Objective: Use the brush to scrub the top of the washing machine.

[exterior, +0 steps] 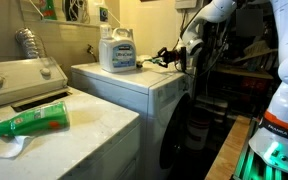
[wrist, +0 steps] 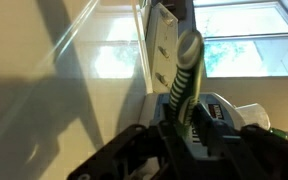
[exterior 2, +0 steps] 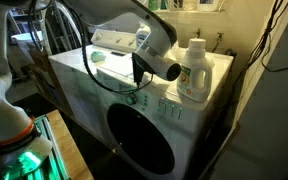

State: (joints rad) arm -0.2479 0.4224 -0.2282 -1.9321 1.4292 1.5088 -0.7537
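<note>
Washing machine: white box with a dark round front door. Its flat top lies directly beneath the gripper and fills the left of the wrist view.

Second white appliance: stands against the washing machine on the side away from the gripper, well apart from it.

Robot arm: white, reaching over the machine top from above.

Detergent jug: white, upright on the washing machine top near the gripper but apart from it, on the wall side.

Green bottle: lies on its side on the second appliance, far from the gripper.

Gripper: dark, held low over the machine top near its front edge. Its fingers are closed around the brush handle.

Brush: slim, with a green-and-white striped handle that sticks out ahead of the fingers, over the top of the washing machine and towards the jug. The pictures do not show whether its far end touches the surface.
</note>
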